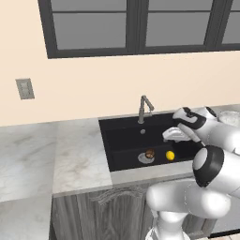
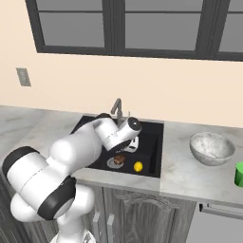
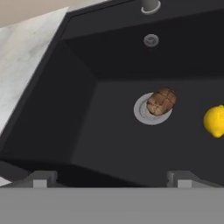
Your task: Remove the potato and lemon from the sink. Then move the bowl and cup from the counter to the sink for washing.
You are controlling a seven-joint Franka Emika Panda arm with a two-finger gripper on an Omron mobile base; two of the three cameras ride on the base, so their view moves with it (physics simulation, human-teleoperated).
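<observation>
Nothing of the task is done yet, as far as I can judge. The potato (image 3: 161, 101) sits on the round grey drain (image 3: 144, 114) in the floor of the black sink (image 3: 78, 109), and the lemon (image 3: 215, 121) lies on the sink floor to its right, apart from it. Both have to come out first.

My gripper (image 1: 172, 136) hangs above the sink, to the right of the faucet (image 1: 145, 107) and over the right part of the basin. My fingers (image 3: 40, 180) stand spread as wide as they go, with nothing between them; I hold nothing.

On the counter (image 2: 187, 173) to the right of the sink, the marbled bowl (image 2: 211, 148) stands upright, and the green cup (image 2: 239, 174) is further right at the picture's edge. Neither has gone into the sink.

So four moves are left: potato out, lemon out, then bowl and cup in. The potato lies almost straight ahead of my fingers, so I judge it the likeliest first pick.
</observation>
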